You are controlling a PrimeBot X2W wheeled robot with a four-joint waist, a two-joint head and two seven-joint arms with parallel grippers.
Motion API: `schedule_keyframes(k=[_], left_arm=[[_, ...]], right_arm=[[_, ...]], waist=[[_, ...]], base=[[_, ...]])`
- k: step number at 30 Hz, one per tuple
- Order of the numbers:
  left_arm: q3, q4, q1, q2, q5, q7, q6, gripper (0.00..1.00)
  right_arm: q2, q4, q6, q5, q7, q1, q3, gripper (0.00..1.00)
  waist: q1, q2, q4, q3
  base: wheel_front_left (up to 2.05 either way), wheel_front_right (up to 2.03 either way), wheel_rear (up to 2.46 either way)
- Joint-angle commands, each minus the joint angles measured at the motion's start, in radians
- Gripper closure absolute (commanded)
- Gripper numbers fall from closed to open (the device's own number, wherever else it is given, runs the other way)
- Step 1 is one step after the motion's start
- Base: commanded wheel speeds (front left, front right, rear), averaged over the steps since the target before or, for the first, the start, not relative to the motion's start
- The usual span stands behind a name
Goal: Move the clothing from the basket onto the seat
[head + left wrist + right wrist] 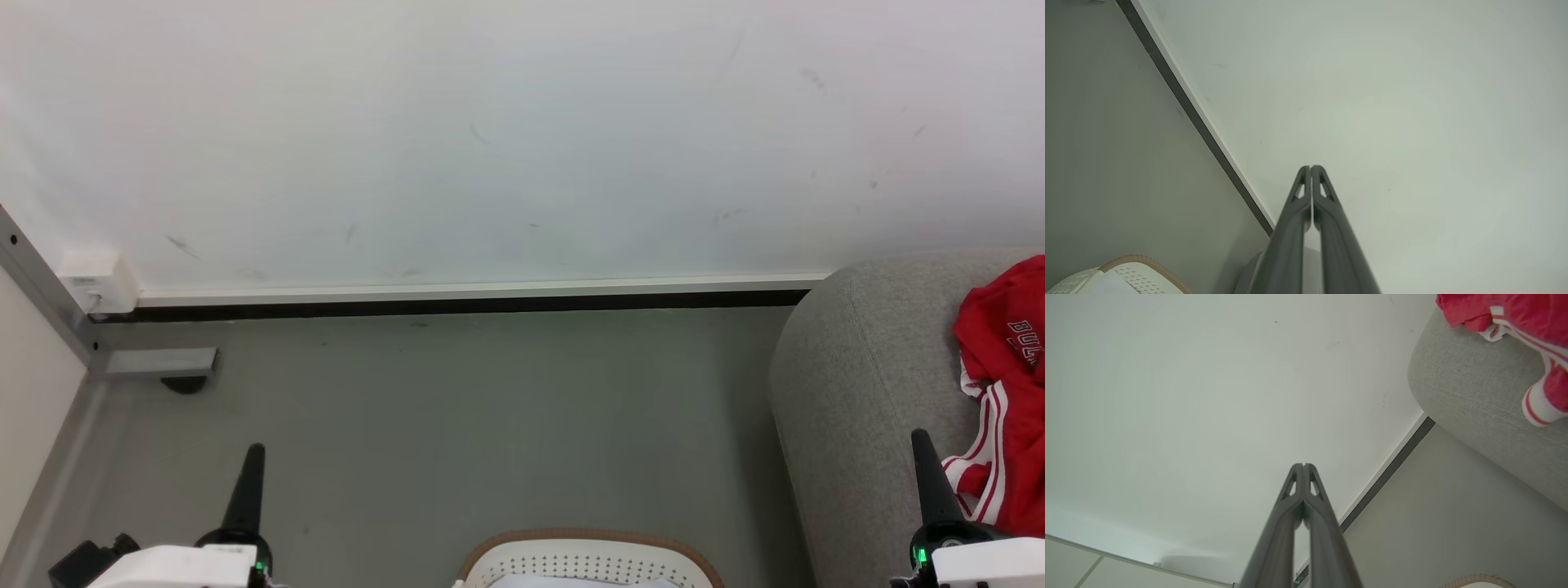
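Left gripper (255, 449) and right gripper (919, 434) have their jaws clenched on nothing; between them stands the laundry basket (588, 536) on the floor (490, 425); red clothing (1008, 384) lies on the grey seat (857, 392) to the right; white wall (490, 122) beyond.

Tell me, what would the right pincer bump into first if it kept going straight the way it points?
Most likely the white wall: the shut right pincer aims straight at it, nothing visibly between. The grey seat sits off to the side of that line.
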Motion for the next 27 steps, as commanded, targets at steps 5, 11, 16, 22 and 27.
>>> schedule_keyframes(k=[5, 11, 16, 22, 27], left_arm=[[0.008, -0.012, -0.019, 0.003, -0.055, 0.016, 0.003, 1.0], [0.012, -0.014, -0.022, 0.002, -0.105, 0.03, 0.006, 1.0], [0.016, -0.016, -0.024, 0.001, -0.14, 0.041, 0.008, 1.0], [0.02, -0.018, -0.024, 0.0, -0.183, 0.054, 0.01, 1.0], [0.023, -0.02, -0.025, 0.0, -0.221, 0.063, 0.013, 1.0]], right_arm=[[-0.014, -0.003, -0.001, 0.065, 0.007, -0.022, -0.002, 1.0], [-0.023, 0.0, -0.001, 0.123, 0.013, -0.023, 0.001, 1.0], [-0.031, 0.001, -0.002, 0.17, 0.015, -0.025, 0.003, 1.0], [-0.038, 0.003, -0.002, 0.224, 0.018, -0.028, 0.007, 1.0], [-0.046, 0.005, -0.002, 0.269, 0.021, -0.031, 0.011, 1.0]], waist=[[0.0, 0.0, 0.001, 0.0], [0.0, 0.0, 0.002, 0.0], [0.0, 0.0, 0.002, 0.0], [0.0, 0.0, 0.003, 0.0], [0.0, 0.0, 0.004, 0.0]], base=[[0.0, 0.0, 0.0], [0.0, 0.0, 0.0], [0.0, 0.0, 0.0], [0.0, 0.0, 0.0], [0.0, 0.0, 0.0]])
